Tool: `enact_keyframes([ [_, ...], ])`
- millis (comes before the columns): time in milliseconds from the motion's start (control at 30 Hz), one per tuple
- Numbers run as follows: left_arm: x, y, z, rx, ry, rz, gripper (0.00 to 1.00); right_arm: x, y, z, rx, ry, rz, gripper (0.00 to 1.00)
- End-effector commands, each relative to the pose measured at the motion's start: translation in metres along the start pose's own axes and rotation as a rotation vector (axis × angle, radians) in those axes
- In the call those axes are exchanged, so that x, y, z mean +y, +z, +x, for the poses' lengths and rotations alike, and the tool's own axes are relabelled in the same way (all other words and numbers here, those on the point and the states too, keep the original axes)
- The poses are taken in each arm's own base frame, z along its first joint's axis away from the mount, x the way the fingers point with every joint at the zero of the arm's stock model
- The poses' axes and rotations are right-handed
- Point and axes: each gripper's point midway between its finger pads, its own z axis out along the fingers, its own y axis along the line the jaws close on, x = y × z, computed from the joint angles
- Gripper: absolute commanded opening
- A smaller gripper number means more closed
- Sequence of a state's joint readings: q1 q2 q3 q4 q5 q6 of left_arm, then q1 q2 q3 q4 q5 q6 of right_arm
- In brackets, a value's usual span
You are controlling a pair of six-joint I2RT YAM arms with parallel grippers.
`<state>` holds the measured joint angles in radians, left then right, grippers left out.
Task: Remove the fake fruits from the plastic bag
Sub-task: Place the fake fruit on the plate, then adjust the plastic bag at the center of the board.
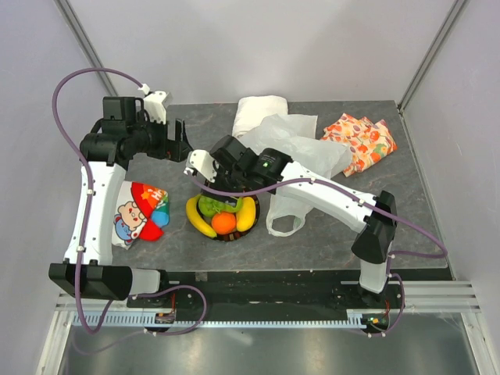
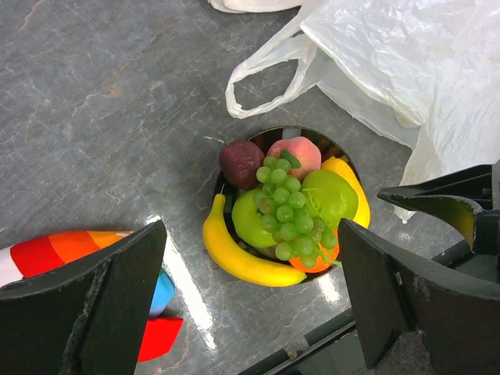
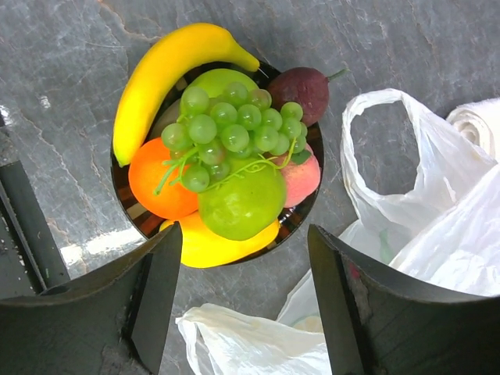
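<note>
Overhead only: from the top camera we see both arms at once, plus the orange fruit-patterned fabric (image 1: 359, 141) at the far right of the table (image 1: 312, 242), which neither wrist camera catches.
Wrist cameras only: they give us the fruit one by one, whereas from above the right arm hides the far side of the plate (image 1: 224, 234).
Left gripper (image 2: 250, 312): fingers spread wide with nothing between them, held off to the left of the plate.
Right gripper (image 3: 242, 312): fingers likewise parted and empty, hanging over the plate's edge.
Surroundings: a white cloth roll (image 1: 260, 109) lies at the back, touching the bag, and a bright cartoon-printed cloth (image 1: 141, 211) lies left of the plate.
In the way: in the left wrist view a black part of the right arm cuts in at the right edge, over the bag.
Fake fruits: all that we see are heaped on the dark-rimmed plate (image 3: 125, 199), with green grapes (image 3: 226, 133) on top of a green apple (image 3: 242, 199), an orange (image 3: 156, 183), a green pear (image 3: 215, 78), a dark red fruit (image 3: 301, 90) and a pink one (image 3: 301, 176), and a yellow banana (image 3: 156, 78) curving along the left side and a shorter, thicker yellow fruit along the right.
Plastic bag (image 1: 297, 148): white, thin and crinkled, it lies slack just right of the plate with one loop handle (image 3: 375, 148) beside the rim; a faint greenish patch shows through the film, and we cannot tell what it is.
</note>
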<state>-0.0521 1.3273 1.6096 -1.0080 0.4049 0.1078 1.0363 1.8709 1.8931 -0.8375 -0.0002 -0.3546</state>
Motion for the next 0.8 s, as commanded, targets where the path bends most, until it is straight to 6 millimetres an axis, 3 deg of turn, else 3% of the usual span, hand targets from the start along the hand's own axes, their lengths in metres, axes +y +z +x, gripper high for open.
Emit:
enact_keyframes([
  [0,-0.009,-0.007,-0.021,-0.064,-0.003,0.04,0.97,-0.028,-0.021,-0.014,-0.052,0.028,0.096,0.74],
  [133,-0.008,-0.003,-0.017,-0.05,-0.009,0.037,0.97,-0.068,-0.034,-0.007,-0.069,0.118,0.167,0.8],
  [200,-0.006,-0.001,-0.015,-0.047,-0.014,0.03,0.97,-0.097,-0.04,0.006,-0.063,0.185,0.213,0.83],
  [300,0.001,0.003,-0.016,-0.054,-0.012,0.0,0.99,-0.132,-0.049,0.025,-0.068,0.283,0.274,0.98],
  [500,0.009,0.014,-0.023,-0.073,-0.018,-0.021,0.99,-0.193,-0.089,0.052,-0.119,0.449,0.451,0.98],
  [567,0.012,0.02,-0.023,-0.058,-0.018,-0.022,0.99,-0.191,-0.094,0.052,-0.157,0.45,0.377,0.98],
  [667,0.018,0.025,-0.026,-0.056,-0.008,-0.037,0.99,-0.153,-0.08,0.064,-0.114,0.395,0.151,0.98],
  [767,0.022,0.029,-0.033,-0.063,-0.008,-0.048,0.99,-0.127,-0.061,0.091,-0.058,0.425,0.058,0.98],
])
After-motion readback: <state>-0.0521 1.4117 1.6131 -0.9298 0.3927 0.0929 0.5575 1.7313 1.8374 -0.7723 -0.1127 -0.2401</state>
